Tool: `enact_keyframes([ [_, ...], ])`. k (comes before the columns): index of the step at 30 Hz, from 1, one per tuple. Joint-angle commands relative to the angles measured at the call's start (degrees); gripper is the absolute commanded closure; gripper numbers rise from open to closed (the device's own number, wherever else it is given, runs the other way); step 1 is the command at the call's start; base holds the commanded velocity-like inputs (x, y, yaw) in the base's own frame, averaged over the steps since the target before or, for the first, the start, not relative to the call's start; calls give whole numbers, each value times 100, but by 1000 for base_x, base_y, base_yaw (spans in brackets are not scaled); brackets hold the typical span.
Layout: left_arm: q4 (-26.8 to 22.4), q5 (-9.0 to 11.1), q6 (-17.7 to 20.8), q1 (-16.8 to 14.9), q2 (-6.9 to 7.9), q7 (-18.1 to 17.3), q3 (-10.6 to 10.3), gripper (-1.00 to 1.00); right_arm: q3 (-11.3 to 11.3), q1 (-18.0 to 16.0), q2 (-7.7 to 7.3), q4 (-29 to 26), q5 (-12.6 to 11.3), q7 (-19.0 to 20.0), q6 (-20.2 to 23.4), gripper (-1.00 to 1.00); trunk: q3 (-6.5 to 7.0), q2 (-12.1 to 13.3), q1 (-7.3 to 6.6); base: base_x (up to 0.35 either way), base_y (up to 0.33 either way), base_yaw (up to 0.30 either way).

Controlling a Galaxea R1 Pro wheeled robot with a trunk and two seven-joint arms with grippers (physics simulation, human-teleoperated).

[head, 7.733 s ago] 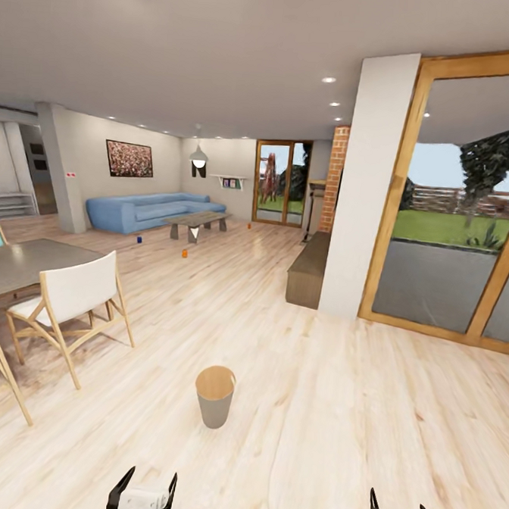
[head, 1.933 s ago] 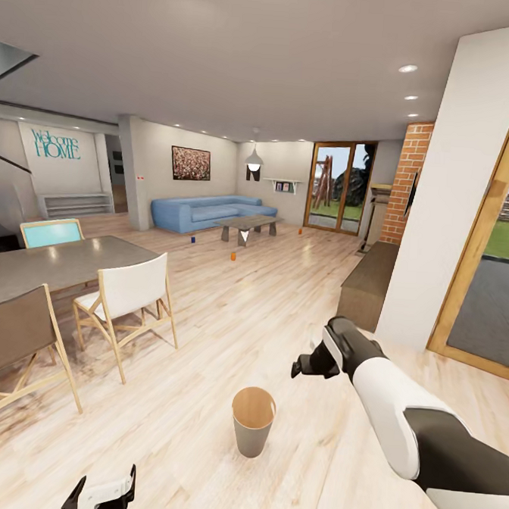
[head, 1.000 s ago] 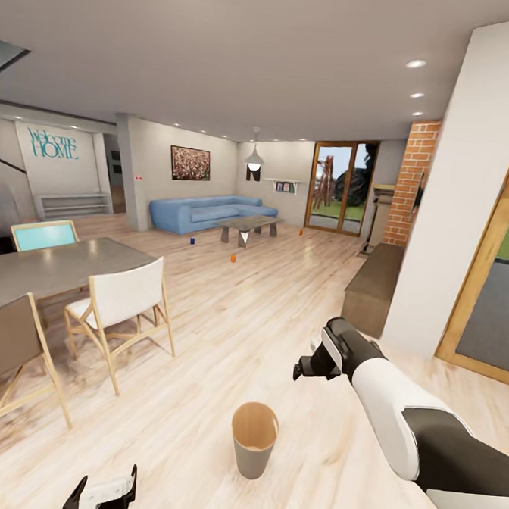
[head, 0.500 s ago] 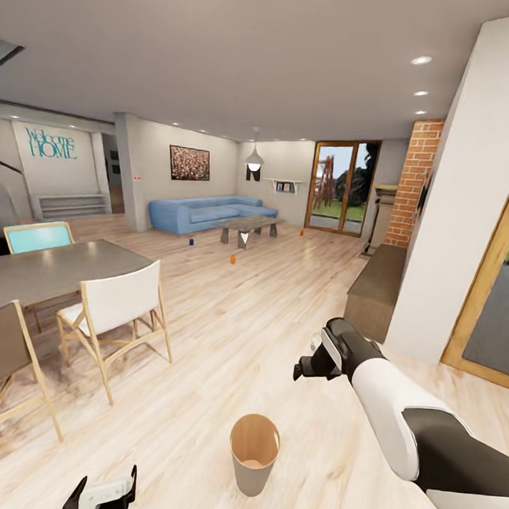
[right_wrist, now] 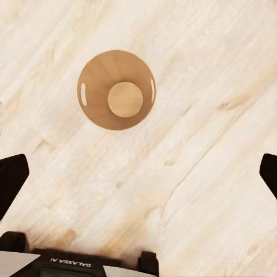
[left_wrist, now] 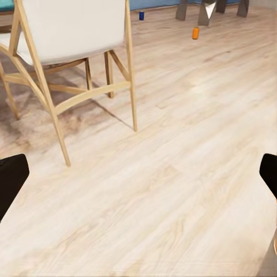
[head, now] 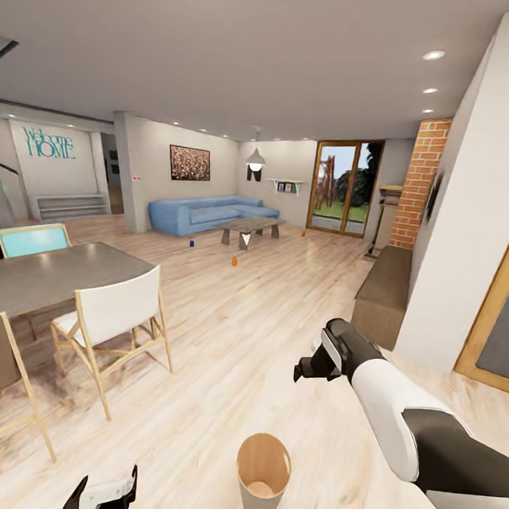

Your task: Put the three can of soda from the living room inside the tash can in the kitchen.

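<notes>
Far across the wood floor stand the three soda cans: a dark blue one (head: pixel 191 242) by the blue sofa (head: pixel 204 211), an orange one (head: pixel 234 261) in front of the low table (head: pixel 249 227), and another orange one (head: pixel 303 233) near the glass doors. The copper-brown trash can (head: pixel 262 475) stands upright and empty just ahead of me. My right gripper (head: pixel 301 370) is raised over the floor, open, and looks straight down into the trash can (right_wrist: pixel 116 97). My left gripper (head: pixel 105 495) hangs low, open and empty. The left wrist view catches the orange can (left_wrist: pixel 195 33) and the blue can (left_wrist: pixel 141 15).
A dining table (head: pixel 48 270) with a white chair (head: pixel 117 313) and a brown chair stands at the left. On the right are a low wooden bench (head: pixel 381 290), a white column (head: pixel 469 224) and a brick column (head: pixel 419 182). Open floor runs between them toward the sofa.
The camera has rolled forward, so the trash can now sits lower and closer in the head view. Earlier on, my right arm rose from low down; both grippers stay open.
</notes>
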Motion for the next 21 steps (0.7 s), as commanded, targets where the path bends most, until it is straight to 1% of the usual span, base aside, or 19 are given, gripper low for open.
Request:
enact_keyframes([
  [1, 0, 0, 0, 0, 0, 3, 0, -100, 0, 2, 0, 0, 0, 0, 0, -100, 0, 0, 0, 289, 131, 0],
  [5, 0, 11, 0, 8, 0, 10, 6, -100, 0, 3, 0, 0, 1, 0, 0, -100, 0, 0, 0, 212, 88, 0],
  [14, 0, 15, -2, 17, 0, -1, -3, -100, 7, 12, -5, -40, 17, -7, 0, -100, 0, 0, 0, 80, 20, 0],
  [21, -1, 10, -1, 18, 0, -2, -8, -100, 5, 13, -6, -46, 18, -9, 0, -100, 0, 0, 0, 250, 2, 0],
])
